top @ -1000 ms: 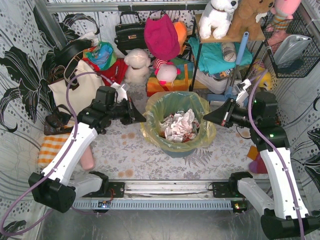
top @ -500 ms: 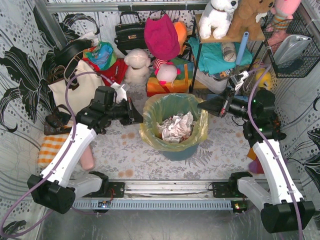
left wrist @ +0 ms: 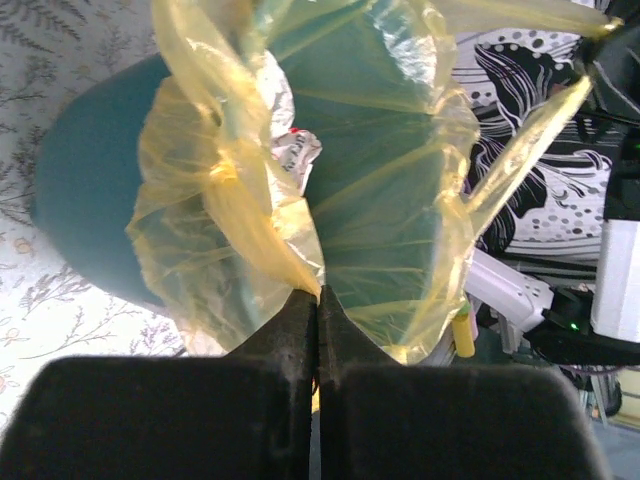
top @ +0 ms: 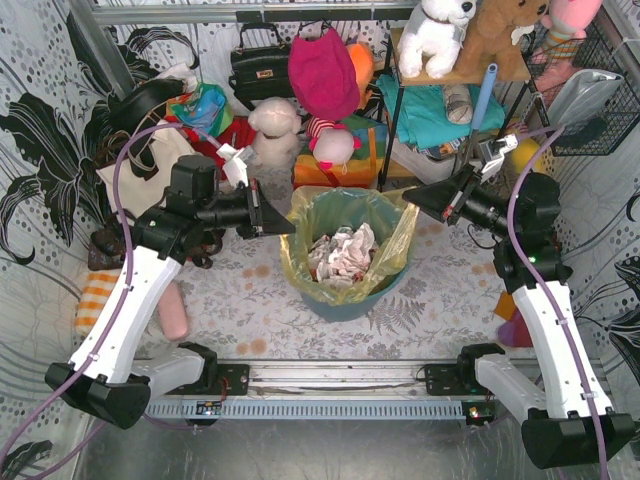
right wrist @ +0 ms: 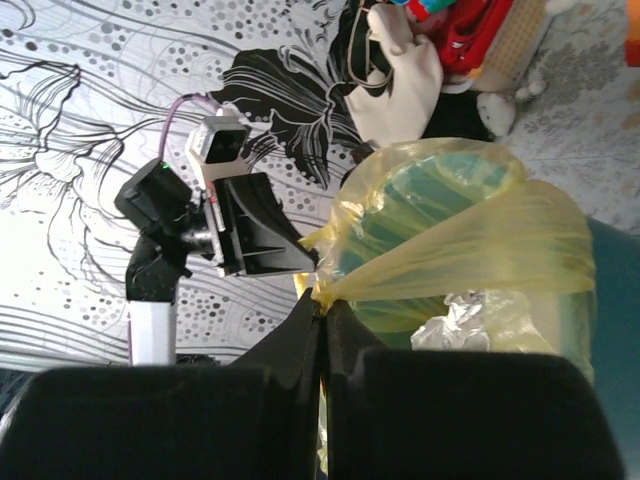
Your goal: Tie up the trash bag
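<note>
The yellow-green trash bag (top: 348,252) sits in the teal bin (top: 345,298) at mid-table, with crumpled white paper (top: 340,252) inside. My left gripper (top: 286,229) is shut on the bag's left rim and holds it lifted off the bin. My right gripper (top: 408,198) is shut on the bag's right rim and pulls it up and out. In the left wrist view the left gripper (left wrist: 318,296) pinches a twisted yellow fold of the bag (left wrist: 370,190). In the right wrist view the right gripper (right wrist: 322,302) pinches a stretched band of the bag (right wrist: 470,250).
A cream tote bag (top: 150,175) stands at the back left. Plush toys, a black handbag (top: 260,65) and a shelf (top: 450,100) with cloth crowd the back. An orange-checked cloth (top: 100,295) lies at the left. A wire basket (top: 585,90) hangs at the right.
Both grippers have risen with the bag's rims in them. The bag's mouth has come up off the bin's rim and is stretched between them.
</note>
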Tool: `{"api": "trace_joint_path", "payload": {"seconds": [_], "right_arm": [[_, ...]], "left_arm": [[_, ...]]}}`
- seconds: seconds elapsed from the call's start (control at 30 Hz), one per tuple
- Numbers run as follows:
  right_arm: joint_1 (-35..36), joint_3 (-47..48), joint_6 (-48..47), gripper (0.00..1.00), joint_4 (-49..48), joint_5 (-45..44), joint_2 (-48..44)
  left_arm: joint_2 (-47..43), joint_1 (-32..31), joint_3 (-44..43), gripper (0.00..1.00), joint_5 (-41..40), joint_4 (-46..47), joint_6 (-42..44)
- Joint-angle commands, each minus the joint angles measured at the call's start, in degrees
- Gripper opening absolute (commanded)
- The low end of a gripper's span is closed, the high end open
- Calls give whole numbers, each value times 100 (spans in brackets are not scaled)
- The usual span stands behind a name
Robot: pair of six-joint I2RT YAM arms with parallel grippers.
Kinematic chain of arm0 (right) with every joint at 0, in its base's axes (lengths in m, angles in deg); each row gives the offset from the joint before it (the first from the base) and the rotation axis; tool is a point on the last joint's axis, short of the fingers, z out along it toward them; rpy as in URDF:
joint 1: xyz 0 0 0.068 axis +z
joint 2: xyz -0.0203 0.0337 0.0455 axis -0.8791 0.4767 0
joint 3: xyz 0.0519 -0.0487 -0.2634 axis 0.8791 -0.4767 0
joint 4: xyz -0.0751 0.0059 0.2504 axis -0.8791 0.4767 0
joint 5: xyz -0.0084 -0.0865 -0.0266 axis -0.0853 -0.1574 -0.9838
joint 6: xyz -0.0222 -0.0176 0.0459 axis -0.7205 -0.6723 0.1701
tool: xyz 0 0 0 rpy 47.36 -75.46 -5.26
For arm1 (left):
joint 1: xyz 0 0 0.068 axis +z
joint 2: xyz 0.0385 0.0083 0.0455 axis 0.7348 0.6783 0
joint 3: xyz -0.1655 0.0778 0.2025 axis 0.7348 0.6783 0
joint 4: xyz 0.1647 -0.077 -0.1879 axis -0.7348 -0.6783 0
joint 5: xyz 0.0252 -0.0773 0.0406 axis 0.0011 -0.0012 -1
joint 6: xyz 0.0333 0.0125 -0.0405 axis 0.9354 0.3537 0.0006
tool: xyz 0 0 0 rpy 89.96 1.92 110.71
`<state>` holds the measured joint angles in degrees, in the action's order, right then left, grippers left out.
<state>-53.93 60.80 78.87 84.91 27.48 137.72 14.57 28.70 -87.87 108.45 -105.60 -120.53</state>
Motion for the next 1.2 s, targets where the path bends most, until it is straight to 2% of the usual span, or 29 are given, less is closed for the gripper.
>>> {"api": "trace_joint_path", "payload": {"seconds": [0.0, 0.17, 0.33, 0.5, 0.63, 0.7, 0.83, 1.0, 1.17], "right_arm": [[5, 202, -513, 0, 488, -370, -130], [5, 272, -728, 0, 727, -635, -244], [5, 512, -751, 0, 523, -853, -295], [5, 472, -274, 0, -811, -692, -55], [5, 206, 281, 0, -1983, -337, 264], [5, 116, 326, 0, -2093, -326, 341], [5, -8, 192, 0, -1939, -357, 432], [5, -84, 170, 0, -1848, -383, 525], [5, 38, 25, 0, -1627, -406, 526]], "left_arm": [[-142, 37, -3, 4, 613, 627, -314], [-85, 40, 88, 4, 524, 1198, -611], [193, 40, 83, 5, -222, 720, -132], [451, 32, 198, 7, -1148, 107, 473], [443, 33, 377, 7, -1353, -205, 701], [348, 32, 430, 8, -1368, -399, 811], [79, 35, 541, 6, -1146, -557, 916], [-103, 33, 628, 4, -170, -276, 884], [-250, 41, 605, 2, 847, 690, 449]]}}
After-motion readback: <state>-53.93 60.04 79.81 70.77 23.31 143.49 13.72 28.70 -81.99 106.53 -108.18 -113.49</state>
